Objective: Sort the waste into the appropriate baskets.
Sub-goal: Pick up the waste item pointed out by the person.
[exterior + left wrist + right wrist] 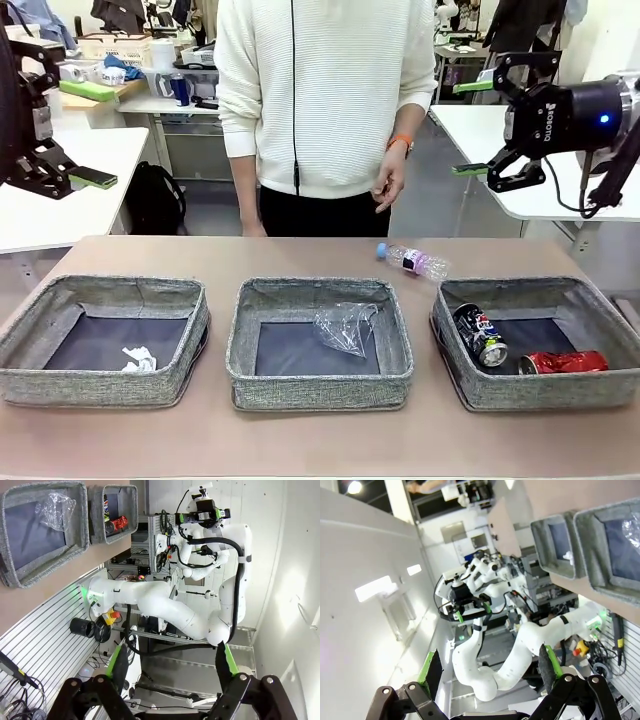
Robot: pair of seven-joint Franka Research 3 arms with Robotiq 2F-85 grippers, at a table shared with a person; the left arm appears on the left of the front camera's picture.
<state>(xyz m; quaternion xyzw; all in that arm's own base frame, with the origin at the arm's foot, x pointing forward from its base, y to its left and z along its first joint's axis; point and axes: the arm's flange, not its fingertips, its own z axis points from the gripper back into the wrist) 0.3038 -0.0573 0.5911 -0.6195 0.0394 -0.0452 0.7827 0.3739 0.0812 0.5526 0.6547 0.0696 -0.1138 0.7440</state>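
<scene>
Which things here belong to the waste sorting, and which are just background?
Job:
bottle on the table behind the baskets
left basket with paper wad
middle basket with crumpled plastic
right basket with dark can and red can

Lying about:
black bag on the floor
side tables with clutter

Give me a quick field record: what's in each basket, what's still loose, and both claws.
left basket: paper wad
middle basket: crumpled plastic
right basket: dark can, red can
loose on table: bottle, lying behind the gap between the middle and right baskets
left claw: open, raised, nothing held
right claw: open, raised off the table, nothing held
person's hand: above the far edge, near the bottle
</scene>
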